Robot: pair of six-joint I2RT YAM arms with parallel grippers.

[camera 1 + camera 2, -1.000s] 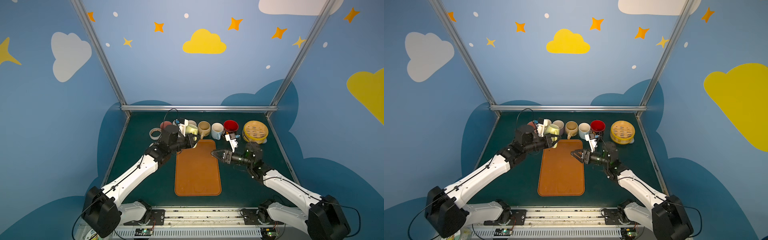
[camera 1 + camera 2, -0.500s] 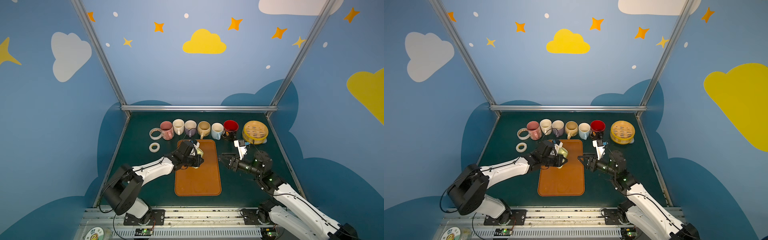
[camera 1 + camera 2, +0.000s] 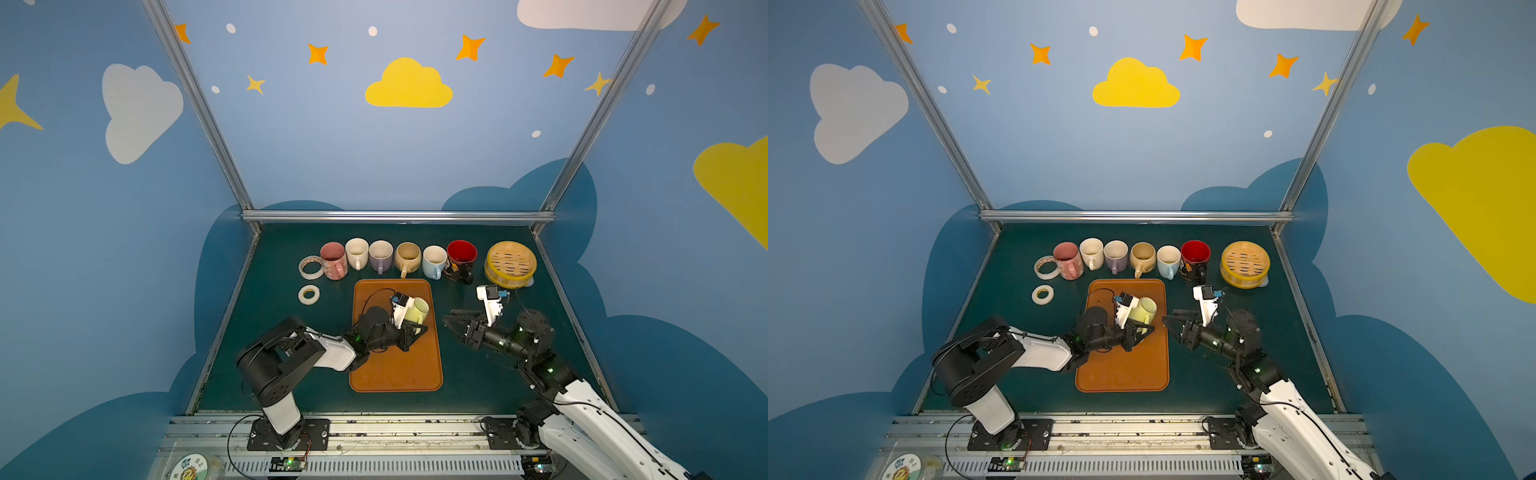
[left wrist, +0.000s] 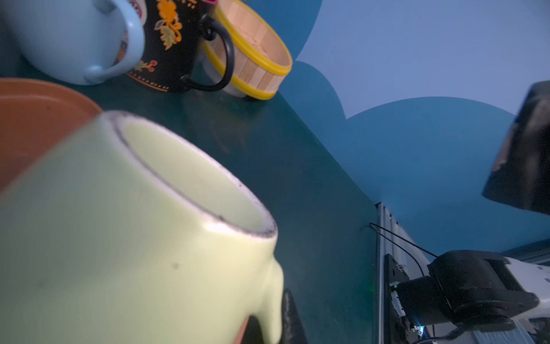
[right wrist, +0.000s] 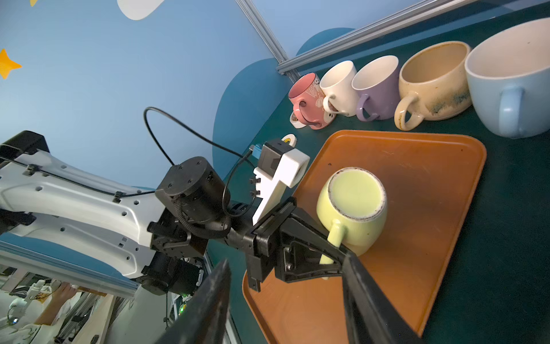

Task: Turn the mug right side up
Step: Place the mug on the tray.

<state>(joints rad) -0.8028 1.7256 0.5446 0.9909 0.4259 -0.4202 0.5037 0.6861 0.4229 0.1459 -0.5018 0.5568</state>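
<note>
Between the fingers of my left gripper (image 5: 339,256), which are pinched almost fully together, sits the handle (image 5: 335,236) of the pale green mug (image 5: 354,205). The grip is on the handle alone. That handle points back along the gripper toward the left arm. From the right wrist view, the mug's flat base with its scuffed foot ring faces up and tips away from the gripper toward my right arm. Its long axis therefore leans off vertical with the mouth downward, and it is not righted. I cannot tell whether the lower rim touches the orange tray (image 5: 431,184) or hangs just above it. The mug is over the tray's far half, nearer its right edge. Just off that edge, above the green table (image 3: 478,386), my right gripper (image 3: 449,316) stands with jaws spread and nothing between them. A second ago the mug was held up at the back, hiding the cream mug (image 3: 356,251) and lilac mug (image 3: 380,254). Now both show, and the right gripper has backed off the tray.
</note>
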